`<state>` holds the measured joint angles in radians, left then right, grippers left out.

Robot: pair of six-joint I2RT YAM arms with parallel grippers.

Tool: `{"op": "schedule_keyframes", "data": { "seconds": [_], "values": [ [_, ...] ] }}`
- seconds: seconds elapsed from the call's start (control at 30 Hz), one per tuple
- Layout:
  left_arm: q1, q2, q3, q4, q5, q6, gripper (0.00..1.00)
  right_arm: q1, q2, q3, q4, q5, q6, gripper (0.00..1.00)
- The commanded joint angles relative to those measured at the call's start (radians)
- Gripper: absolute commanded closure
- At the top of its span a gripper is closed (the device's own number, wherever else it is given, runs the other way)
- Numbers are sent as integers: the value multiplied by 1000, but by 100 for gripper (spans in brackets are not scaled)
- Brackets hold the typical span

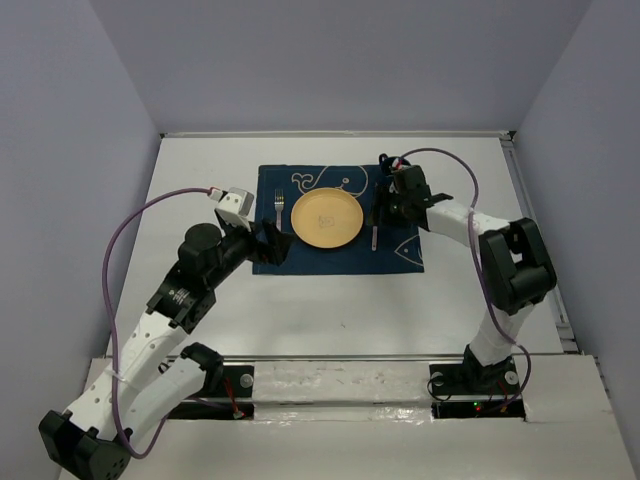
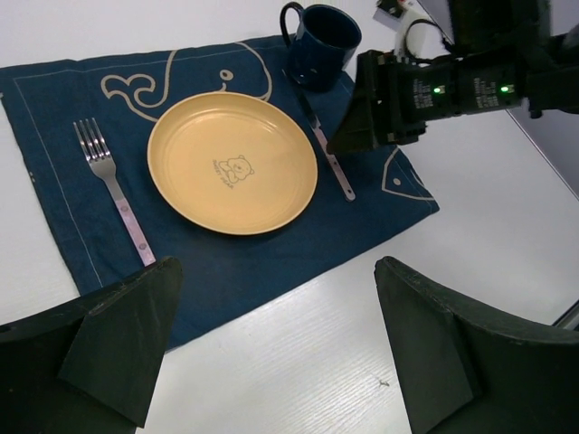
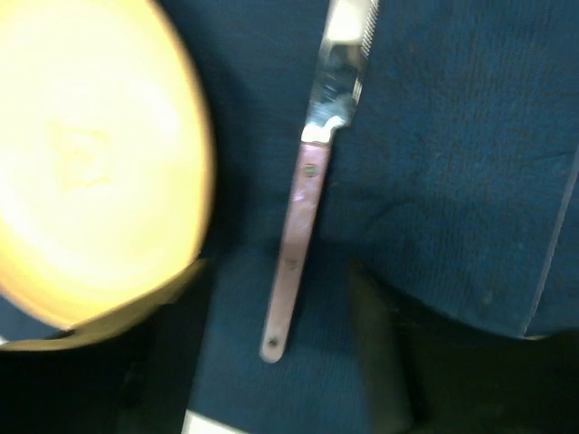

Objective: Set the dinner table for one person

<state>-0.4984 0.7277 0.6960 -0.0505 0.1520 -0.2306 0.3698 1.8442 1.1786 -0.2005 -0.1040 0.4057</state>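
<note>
The white dinner table (image 1: 330,310) carries a navy whale placemat (image 1: 400,255). On the mat lie a yellow plate (image 1: 326,220), a fork (image 1: 279,205) to its left and a knife (image 1: 375,237) to its right. A navy mug (image 2: 323,45) stands at the mat's far right corner. My left gripper (image 1: 272,243) is open and empty, hovering over the mat's near left edge. My right gripper (image 3: 280,362) is open, low over the mat, its fingers on either side of the knife's handle (image 3: 294,262) without touching it. The plate (image 3: 90,154) is just to its left.
Pale lavender walls surround the table on three sides. The right arm's wrist (image 2: 434,86) hangs over the mat's right part beside the mug. Bare tabletop (image 2: 507,208) lies in front of and beside the mat.
</note>
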Motion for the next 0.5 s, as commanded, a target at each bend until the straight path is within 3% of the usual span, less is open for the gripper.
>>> {"op": "schedule_keyframes", "data": {
  "seconds": [0.0,0.03,0.17,0.33,0.47],
  "values": [
    [18,-36,5,24,-34,30,1,29,-201,-22,10,24,-42,27],
    [21,-46,5,26,-43,34,1,29,-230,-34,16,23,-44,20],
    [34,-66,3,23,-95,40,1,38,-402,-141,61,7,-48,5],
    [52,-94,17,0,-195,45,1,38,-705,-316,162,-6,-45,1],
    [61,-157,4,8,-307,25,1,38,-1116,-508,245,74,-34,0]
  ]
}}
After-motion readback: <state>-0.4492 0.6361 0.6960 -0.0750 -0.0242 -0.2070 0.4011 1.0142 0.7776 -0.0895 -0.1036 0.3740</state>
